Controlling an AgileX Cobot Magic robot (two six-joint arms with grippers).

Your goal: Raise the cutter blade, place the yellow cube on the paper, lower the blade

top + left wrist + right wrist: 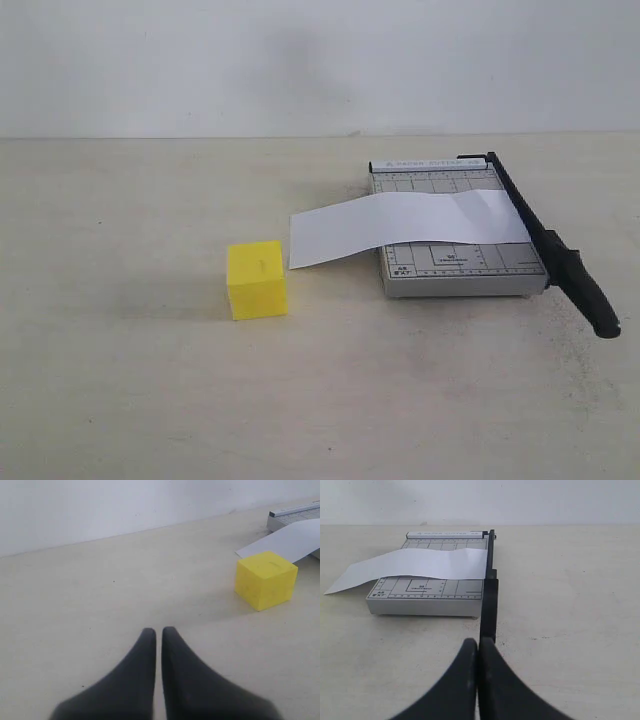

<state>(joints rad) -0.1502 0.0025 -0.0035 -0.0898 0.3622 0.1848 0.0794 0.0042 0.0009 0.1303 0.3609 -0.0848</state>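
A: What has been completed?
B: Nothing yet, it is judged. The cutter blade is lowered against the trimmer base. The yellow cube is set on the bench, just beside the free end of the paper.
A: And the arms?
B: The left end effector and right end effector are pressed together, empty.

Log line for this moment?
cutter blade: lowered | paper: across trimmer base | yellow cube: on table beside paper | left gripper: shut, empty | right gripper: shut, empty

Paper on trimmer base, blade along right edge, cube further left
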